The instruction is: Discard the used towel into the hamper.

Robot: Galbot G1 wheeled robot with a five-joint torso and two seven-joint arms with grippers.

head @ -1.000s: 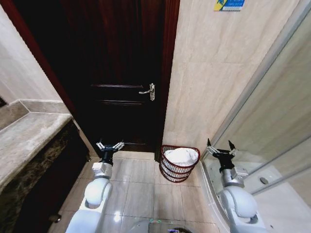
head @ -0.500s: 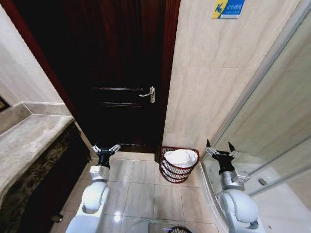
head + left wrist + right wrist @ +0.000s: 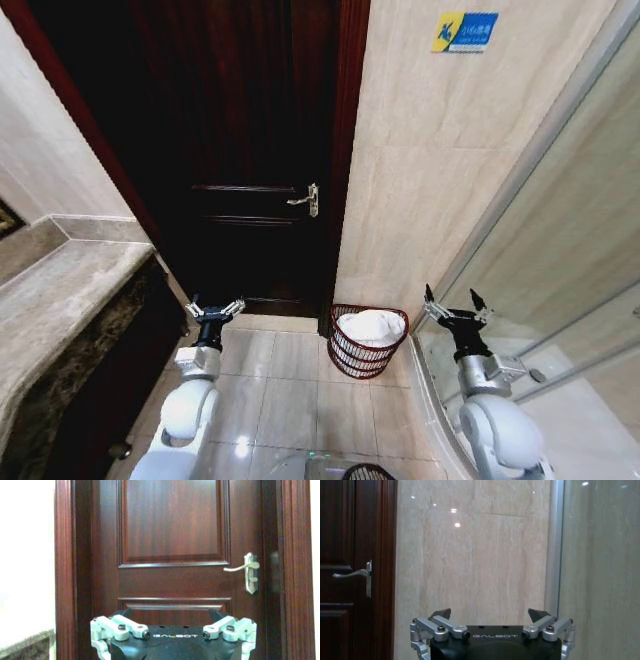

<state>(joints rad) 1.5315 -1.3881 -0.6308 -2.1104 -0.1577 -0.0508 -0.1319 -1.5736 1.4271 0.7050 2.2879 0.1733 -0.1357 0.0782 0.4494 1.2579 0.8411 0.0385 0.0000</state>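
- Door (image 3: 255, 150): dark reddish-brown wood, panelled, closed, set in a matching frame.
- Door handle (image 3: 304, 200): silver lever on a plate, at the door's right edge.
- Wall (image 3: 450, 170) right of the door: beige stone-look tile, glossy, with light spots reflected in the right wrist view.
- Sign (image 3: 465, 31): blue and yellow, high on that wall; text illegible.
- Floor (image 3: 290, 395): pale glossy tiles, grey joints.
- Counter (image 3: 60, 285) at left: mottled stone top, dark front.
- Glass panel (image 3: 570, 230) at right: metal-framed, reflective.
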